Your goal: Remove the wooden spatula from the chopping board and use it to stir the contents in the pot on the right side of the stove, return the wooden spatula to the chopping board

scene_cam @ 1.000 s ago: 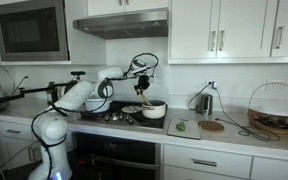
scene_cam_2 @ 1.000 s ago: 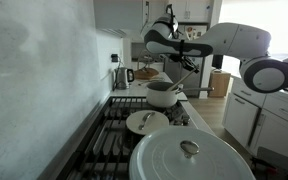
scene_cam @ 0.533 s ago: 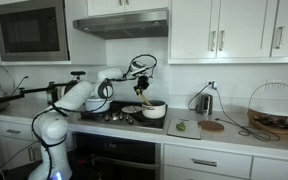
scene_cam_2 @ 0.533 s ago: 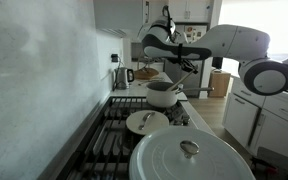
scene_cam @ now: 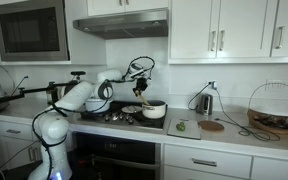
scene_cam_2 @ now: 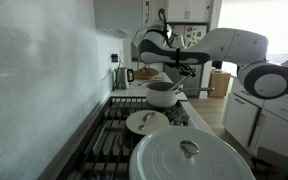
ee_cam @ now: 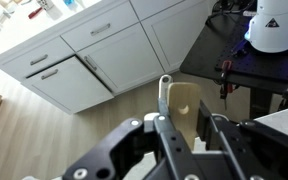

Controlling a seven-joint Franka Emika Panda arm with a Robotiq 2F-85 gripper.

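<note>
My gripper (scene_cam: 141, 86) hangs above the small white pot (scene_cam: 154, 109) on the right side of the black stove (scene_cam: 122, 118). It is shut on the wooden spatula (ee_cam: 180, 104), whose handle end sticks out between the fingers (ee_cam: 189, 122) in the wrist view. In an exterior view the spatula (scene_cam: 145, 98) points down into the pot. The pot (scene_cam_2: 163, 95) and gripper (scene_cam_2: 172, 68) also show from the stove's end. The pale chopping board (scene_cam: 184, 127) lies on the counter right of the stove with a small green item on it.
A larger white pot with lid (scene_cam_2: 189, 155) and a small pan (scene_cam_2: 147, 122) sit on the stove. A kettle (scene_cam: 205, 102), a round wooden disc (scene_cam: 213, 126) and a wire basket (scene_cam: 274, 108) stand on the counter. The range hood (scene_cam: 122, 24) hangs above.
The wrist has shifted slightly away from the pot's far side and turned, still holding the spatula with its lower end in the pot. Nothing else moved.
</note>
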